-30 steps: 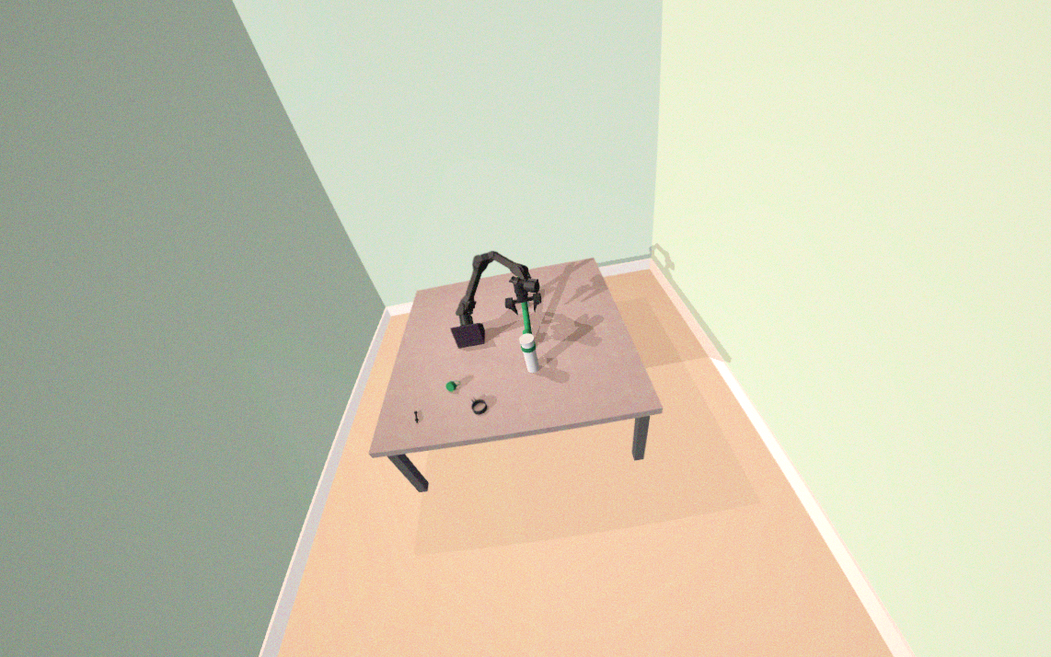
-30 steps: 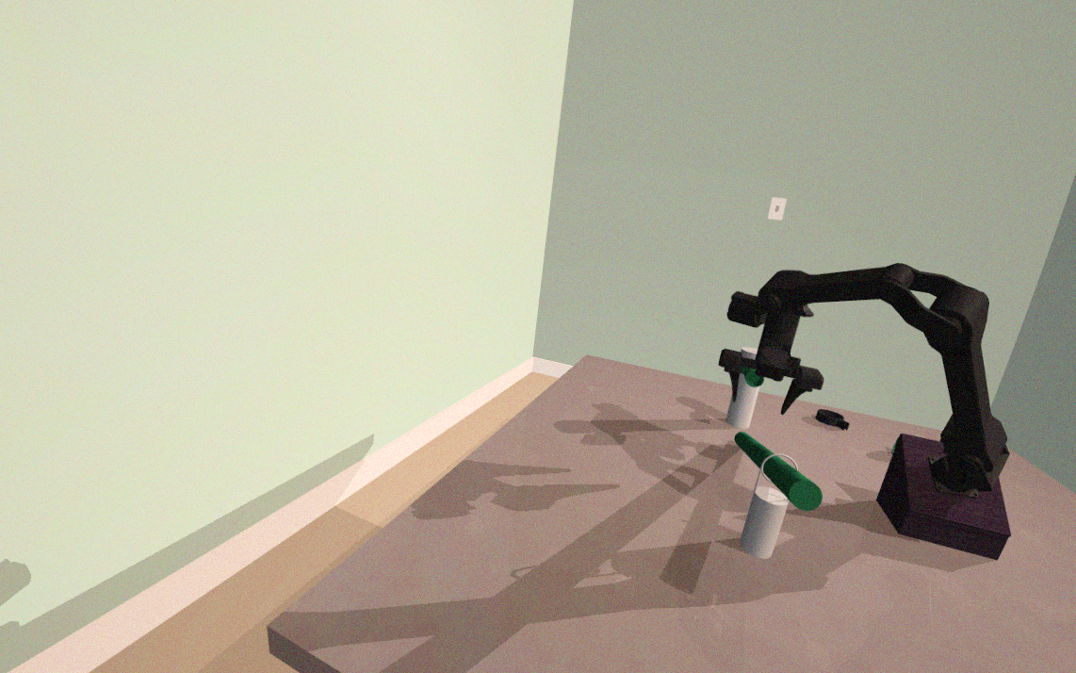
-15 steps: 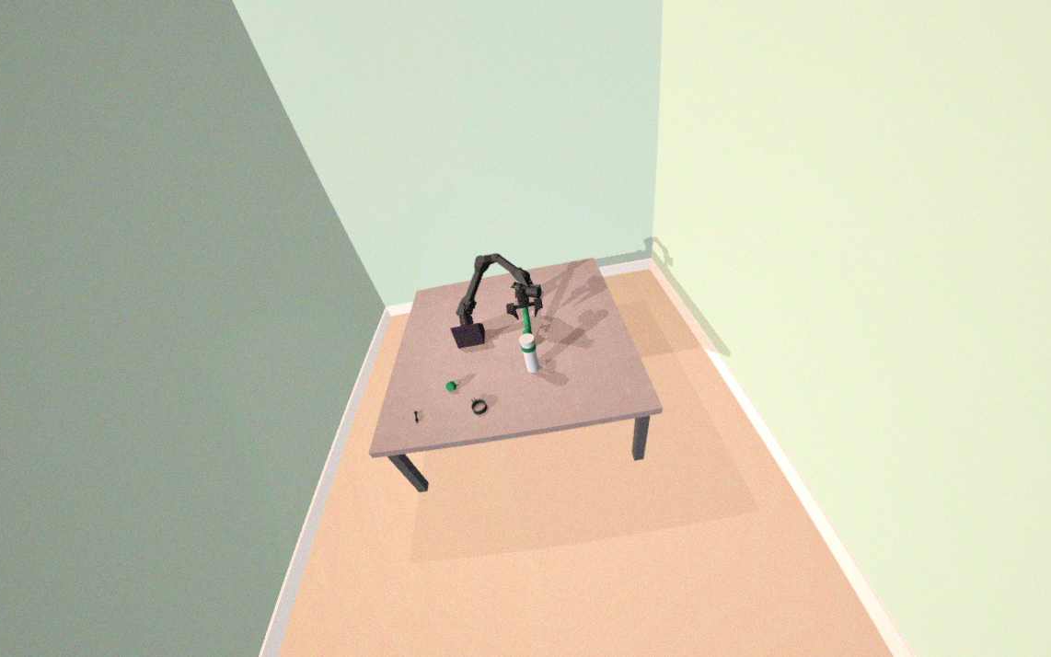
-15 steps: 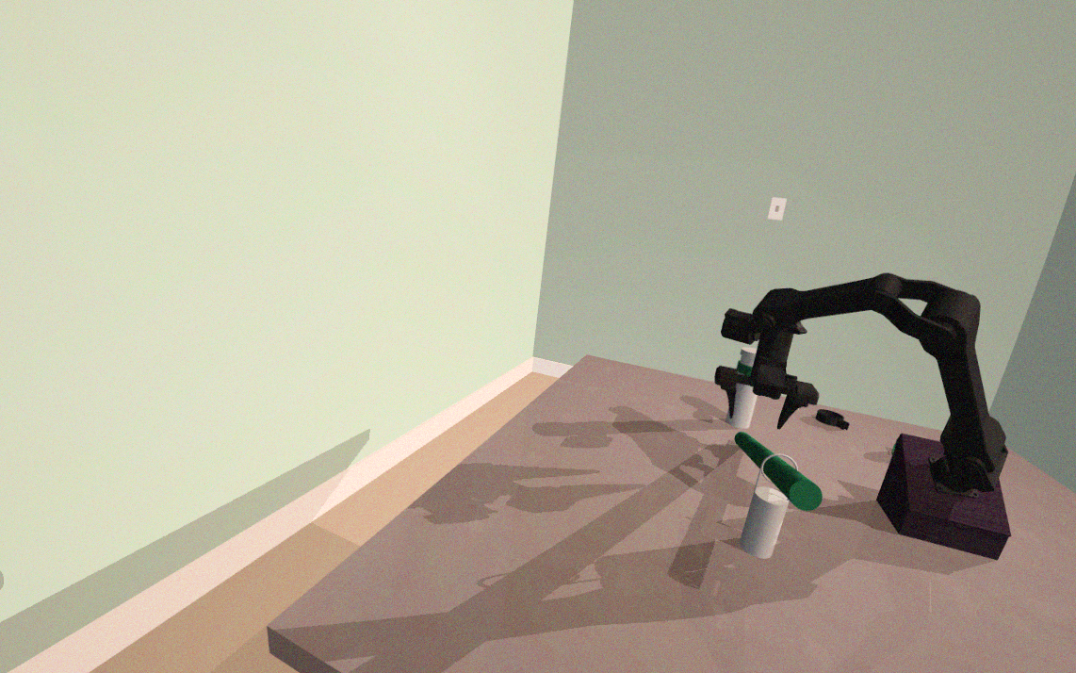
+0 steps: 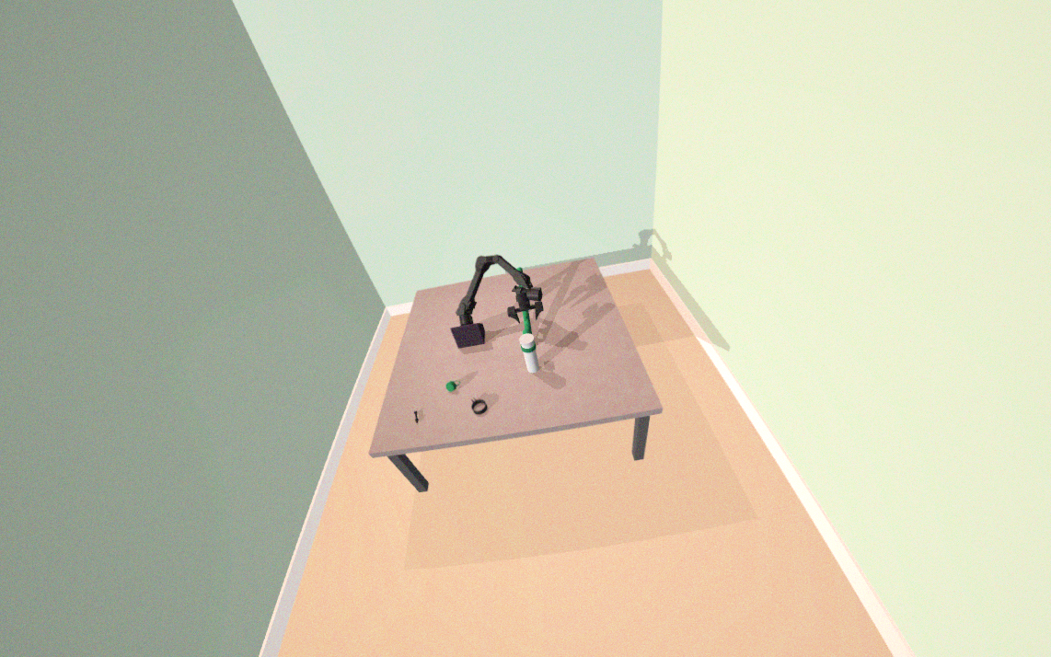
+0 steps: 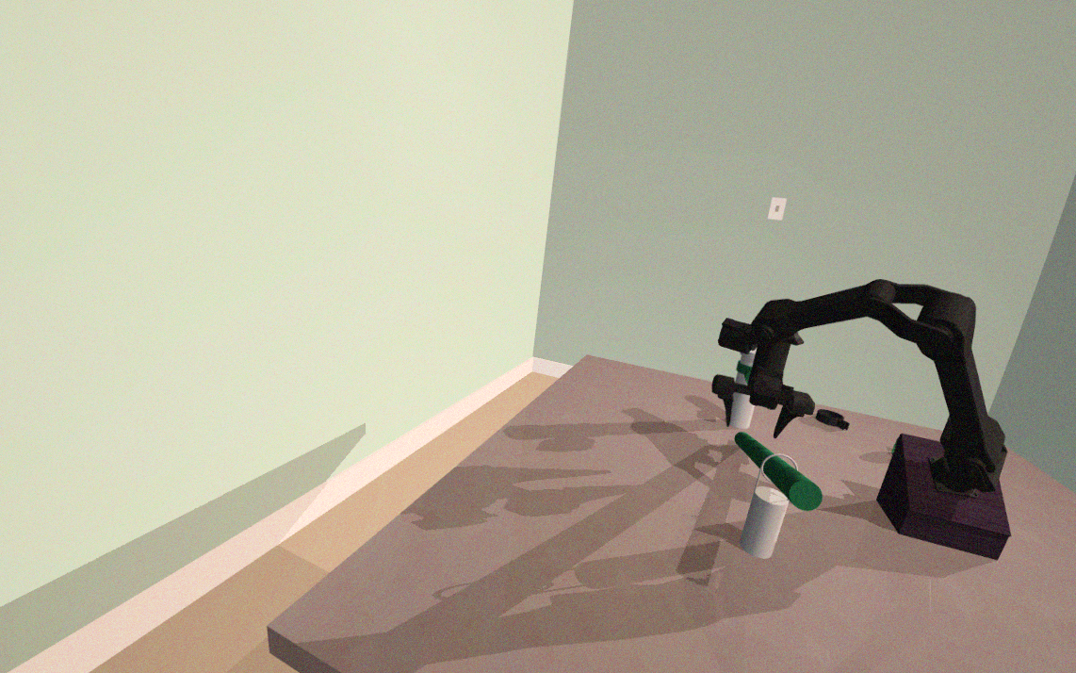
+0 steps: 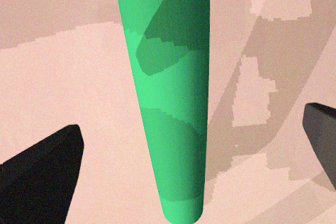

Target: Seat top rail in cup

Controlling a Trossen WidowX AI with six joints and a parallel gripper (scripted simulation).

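Note:
The green top rail point(image 6: 793, 484) point(image 7: 165, 71) point(image 5: 523, 325) lies through the wire loop cap point(image 6: 776, 456) on the small white post point(image 6: 762, 522). Its cut end points at the big white post point(image 5: 528, 359) point(image 6: 741, 409), with a gap between them. The post's green brace band point(image 5: 528, 347) point(image 6: 744, 366) sits near its top; the rail-end cup is hidden behind my gripper. My gripper point(image 6: 756, 424) point(image 5: 524, 312) point(image 7: 193, 118) is open, one finger on each side of the rail close to the cut end. In the wrist view neither finger touches the rail.
The arm's dark base point(image 5: 468, 335) point(image 6: 943, 493) stands on the brown table point(image 5: 594, 391) point(image 6: 526, 543). A black ring point(image 5: 478, 405) point(image 6: 831, 417), a green knob point(image 5: 450, 386) and a small black part point(image 5: 416, 416) lie apart from the posts.

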